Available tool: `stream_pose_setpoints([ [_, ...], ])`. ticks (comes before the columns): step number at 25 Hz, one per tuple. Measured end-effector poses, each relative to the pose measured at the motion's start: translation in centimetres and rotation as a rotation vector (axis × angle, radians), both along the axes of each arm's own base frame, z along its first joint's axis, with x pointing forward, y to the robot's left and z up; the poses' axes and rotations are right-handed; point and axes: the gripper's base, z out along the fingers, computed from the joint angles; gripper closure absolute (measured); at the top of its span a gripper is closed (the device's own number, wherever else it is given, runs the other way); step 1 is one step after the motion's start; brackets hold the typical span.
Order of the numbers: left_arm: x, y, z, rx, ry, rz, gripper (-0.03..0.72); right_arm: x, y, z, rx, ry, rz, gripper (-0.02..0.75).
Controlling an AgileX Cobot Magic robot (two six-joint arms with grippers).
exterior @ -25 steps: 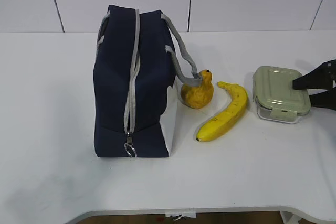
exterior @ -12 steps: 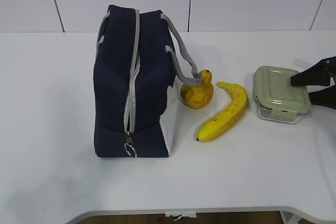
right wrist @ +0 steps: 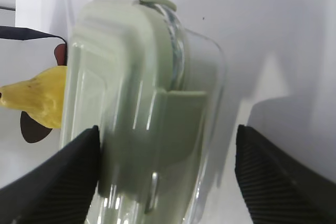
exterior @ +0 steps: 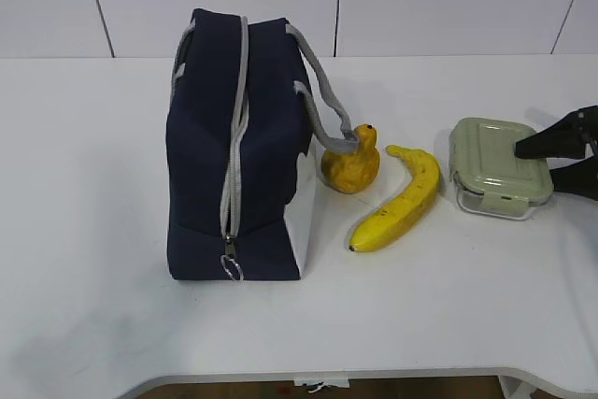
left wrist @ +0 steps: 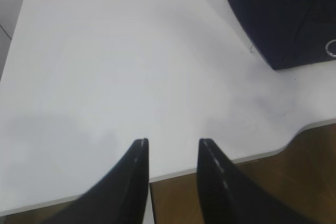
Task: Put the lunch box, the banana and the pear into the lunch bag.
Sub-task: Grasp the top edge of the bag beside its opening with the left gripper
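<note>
I'm holding the right claw [right wrist: 168,182] spread wide around the lunch box [exterior: 493,165], at the banana's [exterior: 402,201] 3 o'clock; the left claw [left wrist: 173,153] is hanging partly apart, empty.

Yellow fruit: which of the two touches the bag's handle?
The pear, the squat lumpy one beside the bag, with the grey handle draped onto its top. The long curved banana lies further right, clear of the bag.
</note>
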Motion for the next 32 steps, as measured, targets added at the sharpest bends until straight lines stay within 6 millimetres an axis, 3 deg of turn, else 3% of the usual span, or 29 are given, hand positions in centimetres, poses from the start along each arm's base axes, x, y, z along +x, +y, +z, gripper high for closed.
stream_pose_setpoints([
  [20, 0.0, 0.0, 0.0, 0.000, -0.002, 0.000, 0.445, 0.5, 1.5, 0.0, 0.006, 0.008, 0.029, 0.144],
  [32, 0.0, 0.0, 0.0, 0.000, -0.002, 0.000, 0.445, 0.5, 1.5, 0.1, 0.026, 0.039, 0.010, 0.266],
])
